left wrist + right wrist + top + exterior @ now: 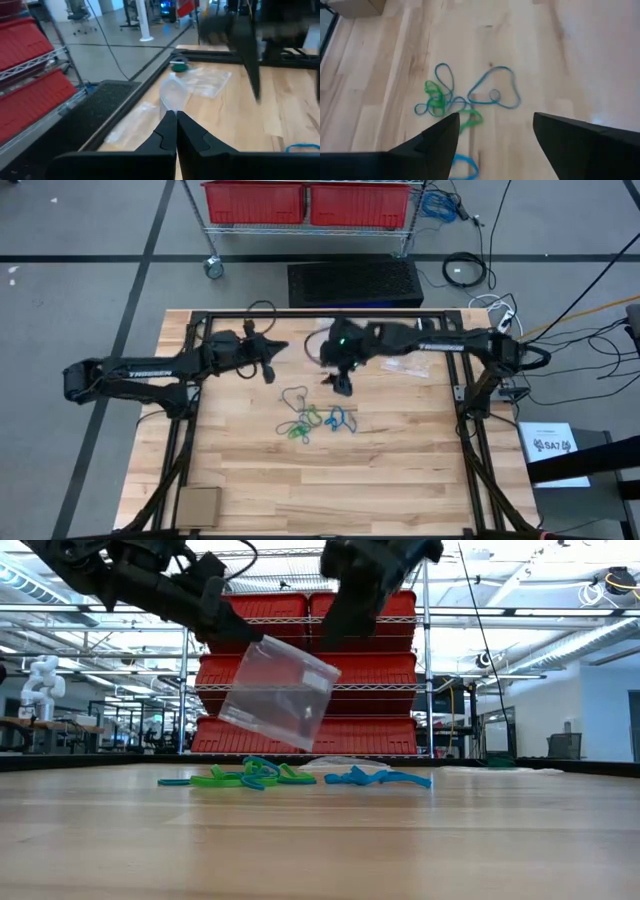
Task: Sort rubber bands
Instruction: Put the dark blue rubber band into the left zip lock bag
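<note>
The rubber bands [315, 420], green and blue, lie tangled at the frame's centre on the table [400, 470]. Just above them the right gripper [341, 387] hangs released, empty. Left of it, the left gripper [267, 374] is clenched on a clear bag [280, 693]

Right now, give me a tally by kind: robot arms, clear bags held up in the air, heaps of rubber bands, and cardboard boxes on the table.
robot arms: 2, the left arm and the right arm
clear bag held up: 1, in the shut jaws of the left gripper
heap of rubber bands: 1
cardboard box: 1
total: 5
</note>
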Controlling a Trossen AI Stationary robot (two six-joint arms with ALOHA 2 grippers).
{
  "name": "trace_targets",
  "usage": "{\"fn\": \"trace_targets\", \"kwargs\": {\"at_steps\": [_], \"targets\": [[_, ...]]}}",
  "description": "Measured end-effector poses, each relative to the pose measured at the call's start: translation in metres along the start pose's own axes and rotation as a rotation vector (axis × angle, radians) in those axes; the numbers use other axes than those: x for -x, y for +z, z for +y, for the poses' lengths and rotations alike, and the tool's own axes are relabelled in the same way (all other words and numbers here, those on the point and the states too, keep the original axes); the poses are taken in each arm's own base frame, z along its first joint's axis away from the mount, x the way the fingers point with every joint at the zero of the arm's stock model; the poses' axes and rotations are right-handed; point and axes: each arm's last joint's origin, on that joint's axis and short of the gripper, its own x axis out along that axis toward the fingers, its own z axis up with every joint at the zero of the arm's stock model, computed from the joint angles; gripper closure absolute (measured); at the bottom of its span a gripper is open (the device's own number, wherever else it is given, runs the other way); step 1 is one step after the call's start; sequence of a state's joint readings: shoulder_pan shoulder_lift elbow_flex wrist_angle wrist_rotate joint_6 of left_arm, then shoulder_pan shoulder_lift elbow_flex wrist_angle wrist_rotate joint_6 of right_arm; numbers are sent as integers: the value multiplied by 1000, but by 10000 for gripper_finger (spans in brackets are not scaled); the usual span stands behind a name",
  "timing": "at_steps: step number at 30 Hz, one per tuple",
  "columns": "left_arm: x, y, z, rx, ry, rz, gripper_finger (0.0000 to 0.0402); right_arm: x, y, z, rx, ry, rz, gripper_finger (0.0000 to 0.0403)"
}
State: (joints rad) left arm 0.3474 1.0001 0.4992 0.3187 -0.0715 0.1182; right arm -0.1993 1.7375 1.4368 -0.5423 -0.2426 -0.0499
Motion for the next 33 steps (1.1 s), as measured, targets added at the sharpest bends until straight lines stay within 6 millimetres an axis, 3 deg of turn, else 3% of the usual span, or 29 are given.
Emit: {"fn": "trace_targets", "kwargs": {"at_steps": [7, 13, 24, 29, 33], "targets": [[13, 4, 7, -14, 25, 6, 401, -75, -15, 7, -8, -51, -24, 150], [17, 2, 8, -16, 25, 36, 401, -118, -32, 0, -21, -70, 16, 128], [17, 0, 8, -21, 21, 57, 401, -164, -55, -19, -2, -132, 20, 94], [17, 0, 8, -23, 20, 57, 401, -171, -55, -29, -21, -135, -28, 98], [17, 0, 7, -23, 20, 57, 401, -174, -56, -34, -43, -136, -26, 126]]}}
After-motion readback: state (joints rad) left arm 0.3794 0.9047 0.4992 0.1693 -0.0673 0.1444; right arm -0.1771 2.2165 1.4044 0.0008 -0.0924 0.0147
